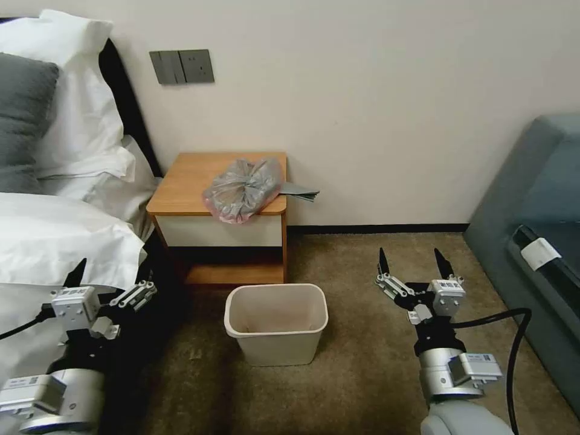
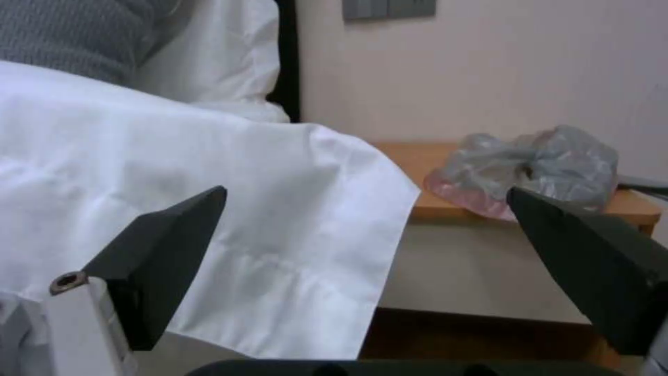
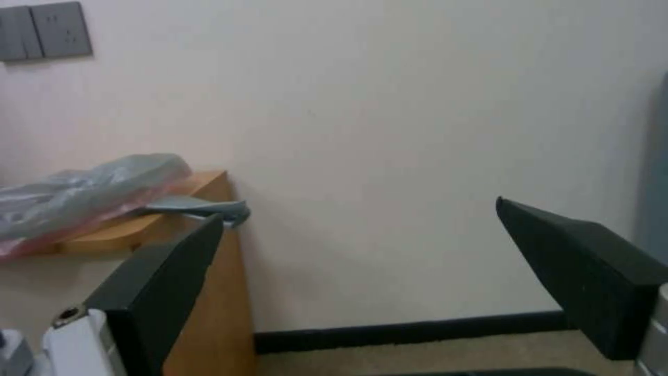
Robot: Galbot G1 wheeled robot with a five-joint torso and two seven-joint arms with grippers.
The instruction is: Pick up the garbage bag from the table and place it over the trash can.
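Left gripper (image 1: 112, 278): jaws apart, holding nothing, positioned low at about 8 o'clock in the head view, just beside the overhanging white bed sheet (image 1: 54, 241). In the left wrist view the two dark fingers (image 2: 164, 250) are spread wide, framing the sheet and the nightstand beyond.

Right gripper (image 1: 414, 263): jaws apart, also holding nothing, positioned over the brown carpet (image 1: 362, 362) at about 4 o'clock in the head view. A black cable (image 1: 513, 344) loops off its wrist.

Trash can (image 1: 277, 323) — a beige plastic bin — stands upright on the carpet between the two grippers, just in front of the counter (image 1: 187, 181). Its opening is uncovered.

Garbage bag (image 1: 244, 188) — crumpled translucent grey plastic with a pinkish edge — lies on the counter's orange-brown top, toward its front right corner at about 12 o'clock from the bin. Its lower edge hangs slightly over the front lip. Neither gripper touches it. A flat grey item (image 1: 299, 192) protrudes from under the bag past the counter's right edge.

A grey switch plate (image 1: 182, 66) is on the wall above; a grey-blue sofa (image 1: 531, 199) stands at 3 o'clock.
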